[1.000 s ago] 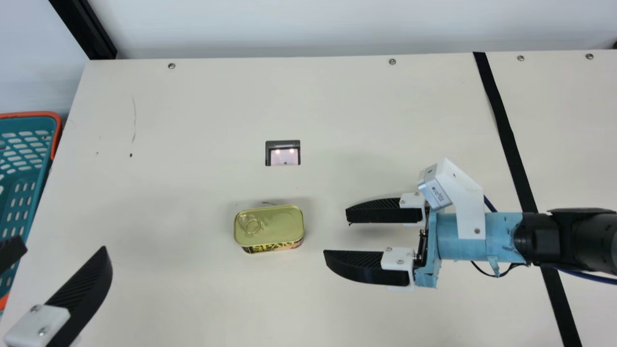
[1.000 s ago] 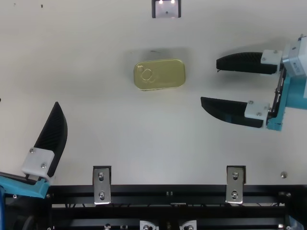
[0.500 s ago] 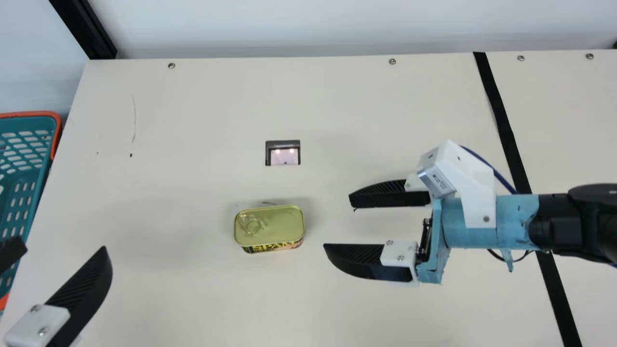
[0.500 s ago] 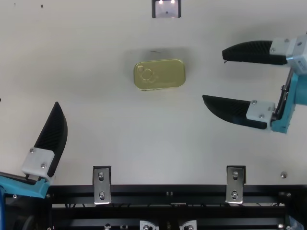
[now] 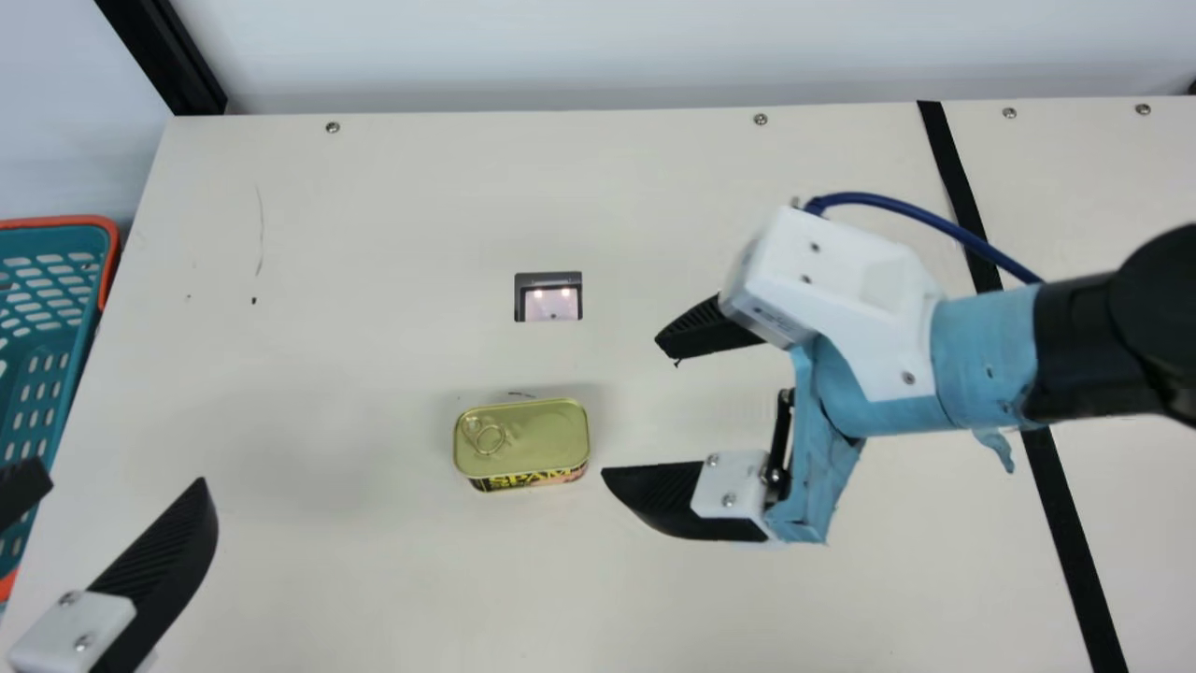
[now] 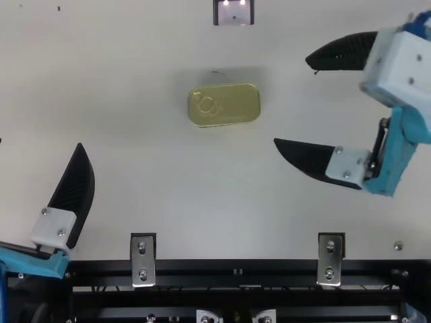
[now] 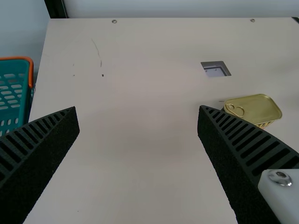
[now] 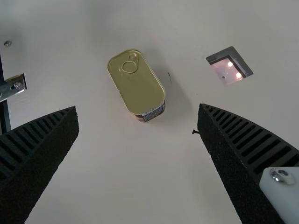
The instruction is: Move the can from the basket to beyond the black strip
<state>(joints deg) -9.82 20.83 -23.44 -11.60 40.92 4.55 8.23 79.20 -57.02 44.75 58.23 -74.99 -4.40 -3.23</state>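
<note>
Gold-lidded, the can (image 5: 521,437) sits on the cream table (image 5: 374,234), near the tips of the right gripper (image 5: 630,404) and apart from them. That gripper's ribbed fingers are spread wide, pointing toward the can. On the can's other side, well apart, the left gripper (image 5: 124,472) is spread too. The black strip (image 5: 976,234) runs beneath the right arm (image 5: 1074,346).

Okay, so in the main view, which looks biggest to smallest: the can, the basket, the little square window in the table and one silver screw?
1. The basket, even though the picture's edge cuts it off
2. The can
3. The square window
4. The silver screw, just a tiny dot
</note>
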